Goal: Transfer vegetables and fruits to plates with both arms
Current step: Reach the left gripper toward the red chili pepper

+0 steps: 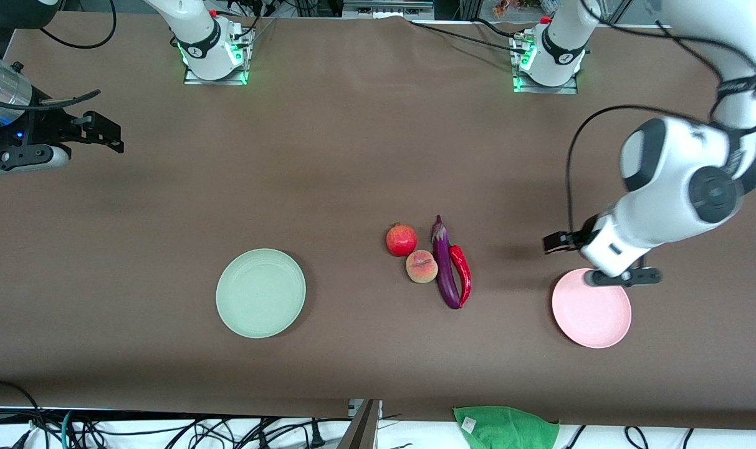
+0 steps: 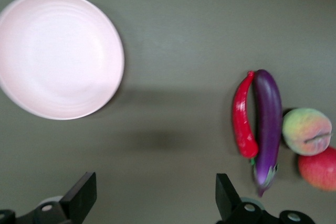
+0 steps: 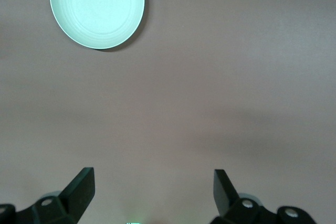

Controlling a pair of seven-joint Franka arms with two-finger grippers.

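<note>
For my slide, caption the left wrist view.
Open left gripper above bare table between pink plate and chili.

left pincer [image 1: 555, 242] raised, fingers spread, right pincer [image 1: 106, 134] raised, fingers spread

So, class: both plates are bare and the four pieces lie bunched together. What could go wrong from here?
1. The chili lies against the eggplant, so the open left gripper may catch both.
2. The peach touches the pomegranate; a nudge might roll either.
3. Both arms reaching into one cluster could collide.

Brown table [image 1: 378, 156], green cloth [image 1: 505, 427] at its near edge, tangled cables [image 1: 134, 430]
</note>
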